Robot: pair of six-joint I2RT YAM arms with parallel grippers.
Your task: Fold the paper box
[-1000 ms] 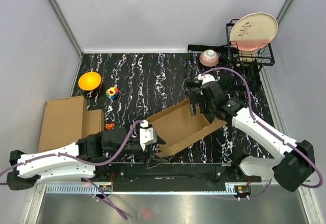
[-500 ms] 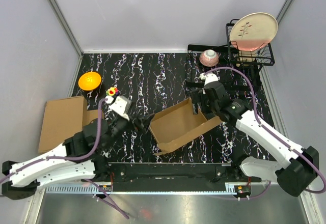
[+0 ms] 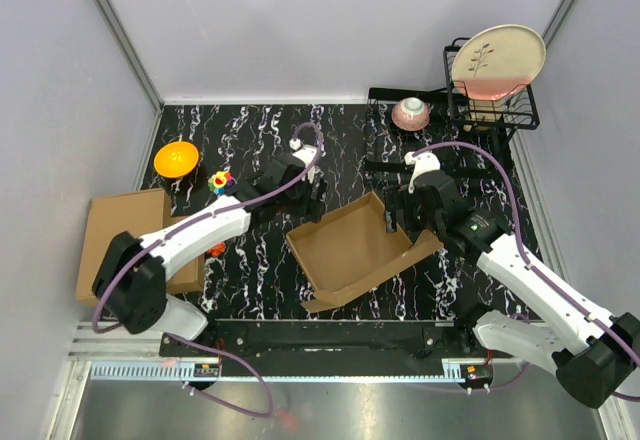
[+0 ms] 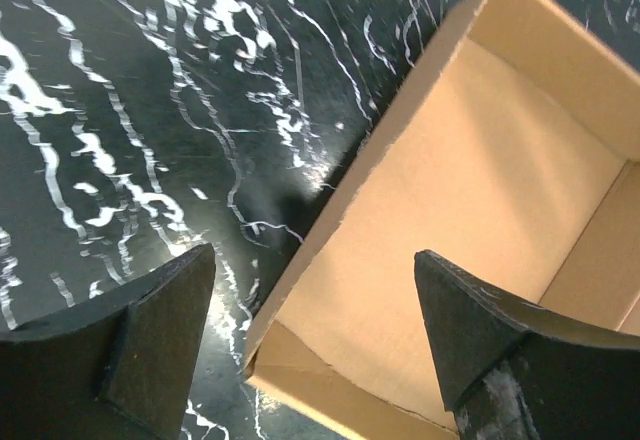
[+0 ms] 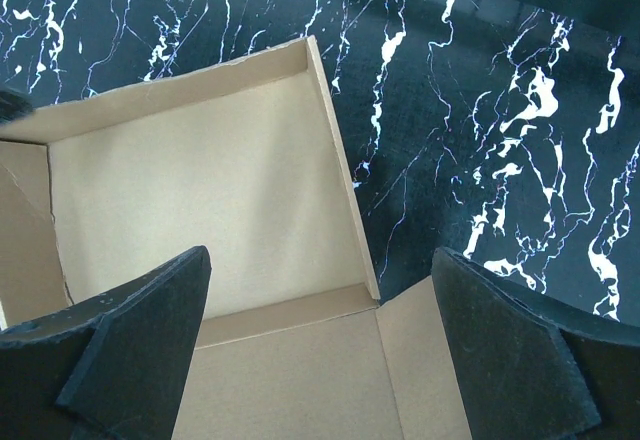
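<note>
One paper box (image 3: 350, 250) is located at the centre of the table (image 3: 250, 140), partly erected, with raised walls. Two grippers are counted. The left gripper (image 3: 312, 192) is positioned over the box's far left corner; its fingers (image 4: 150, 340) are spread wide and nothing is grasped. The right gripper (image 3: 398, 218) is positioned over the box's right wall; its fingers (image 5: 130, 350) are likewise spread wide and released. One orange bowl (image 3: 176, 158), one plate (image 3: 497, 60) and one stack of closed cardboard boxes (image 3: 120, 240) are present.
</note>
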